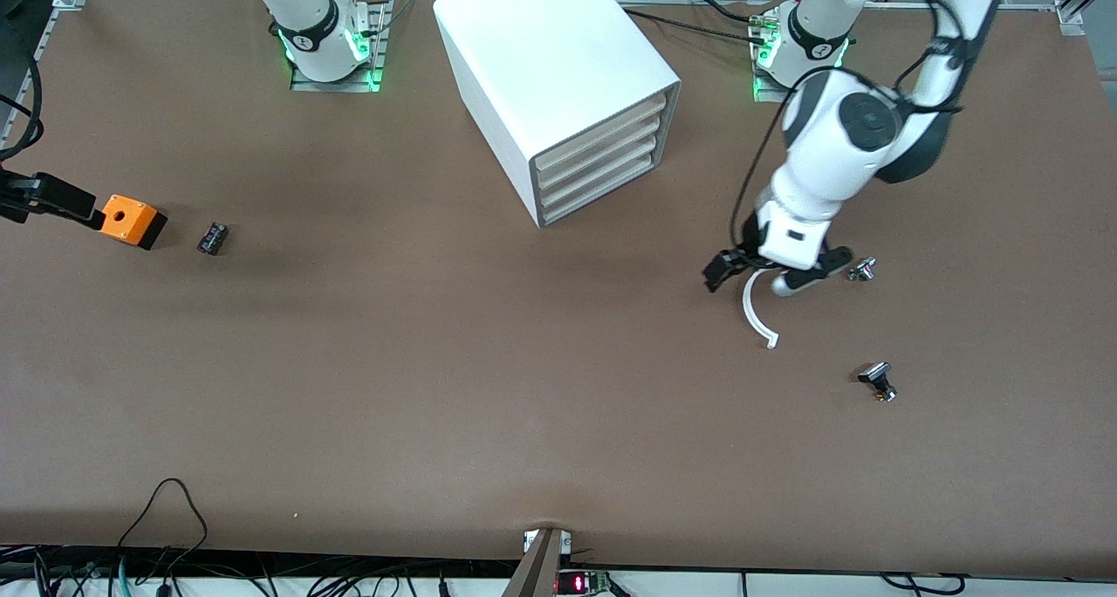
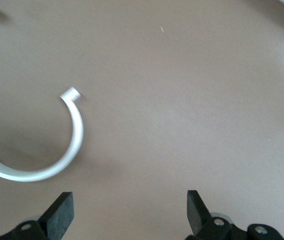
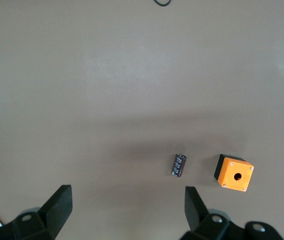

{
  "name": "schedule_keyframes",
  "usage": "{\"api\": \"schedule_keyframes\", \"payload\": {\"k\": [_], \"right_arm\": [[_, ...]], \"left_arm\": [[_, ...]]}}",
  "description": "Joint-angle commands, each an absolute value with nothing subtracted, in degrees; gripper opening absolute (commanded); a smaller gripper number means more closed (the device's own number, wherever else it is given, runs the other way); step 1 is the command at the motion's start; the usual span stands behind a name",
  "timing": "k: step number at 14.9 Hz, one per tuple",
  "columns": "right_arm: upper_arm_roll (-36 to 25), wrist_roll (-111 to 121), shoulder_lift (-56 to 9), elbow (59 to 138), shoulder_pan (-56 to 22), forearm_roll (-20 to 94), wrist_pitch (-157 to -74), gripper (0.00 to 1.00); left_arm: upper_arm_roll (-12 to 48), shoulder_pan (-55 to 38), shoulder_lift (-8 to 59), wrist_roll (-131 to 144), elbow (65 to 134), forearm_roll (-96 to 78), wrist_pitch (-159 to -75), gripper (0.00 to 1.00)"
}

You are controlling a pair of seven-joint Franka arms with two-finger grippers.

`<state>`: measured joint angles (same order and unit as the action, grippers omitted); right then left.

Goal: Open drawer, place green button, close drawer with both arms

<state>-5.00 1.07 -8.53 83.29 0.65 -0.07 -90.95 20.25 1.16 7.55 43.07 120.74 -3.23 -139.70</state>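
Note:
The white cabinet (image 1: pixel 558 65) stands between the two arm bases, with all four drawers pushed in. Its lowest drawer (image 1: pixel 598 197) shows only a cream front. The button is out of view. My left gripper (image 1: pixel 775 267) (image 2: pixel 130 205) hangs open low over the table toward the left arm's end, beside a white curved strip (image 1: pixel 752 311) (image 2: pixel 74 135), with nothing between its fingers. My right gripper (image 3: pixel 127 200) is at the far left edge of the front view. It is open and empty high over the table, looking down on an orange box (image 3: pixel 234 172) and a small black part (image 3: pixel 179 164).
The orange box (image 1: pixel 131 220) and the small black part (image 1: pixel 212 237) lie at the right arm's end. Two silver-and-black knobs (image 1: pixel 862 271) (image 1: pixel 879 380) lie near the left gripper. Cables trail along the front edge (image 1: pixel 166 501).

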Motion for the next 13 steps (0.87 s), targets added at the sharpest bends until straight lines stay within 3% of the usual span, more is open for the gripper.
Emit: {"api": "schedule_keyframes", "payload": {"k": [1, 4, 8, 13], "right_arm": [[-4.8, 2.3, -8.0, 83.9, 0.7, 0.8, -90.4, 1.00], [-4.8, 2.3, -8.3, 83.6, 0.4, 1.2, -90.7, 1.00], [-4.8, 2.4, -8.3, 83.6, -0.4, 1.3, -90.5, 1.00], [-4.8, 2.4, -8.3, 83.6, -0.4, 1.1, -90.5, 1.00]], "left_arm": [[16.8, 0.9, 1.2, 34.8, 116.0, -3.8, -125.7, 1.00], [11.4, 0.8, 0.2, 24.8, 104.9, -3.7, -109.8, 1.00], [2.7, -0.2, -3.7, 10.1, 99.1, -3.6, -98.1, 1.00], [2.3, -1.5, -2.6, 8.4, 96.1, 0.8, -96.7, 1.00]]}}
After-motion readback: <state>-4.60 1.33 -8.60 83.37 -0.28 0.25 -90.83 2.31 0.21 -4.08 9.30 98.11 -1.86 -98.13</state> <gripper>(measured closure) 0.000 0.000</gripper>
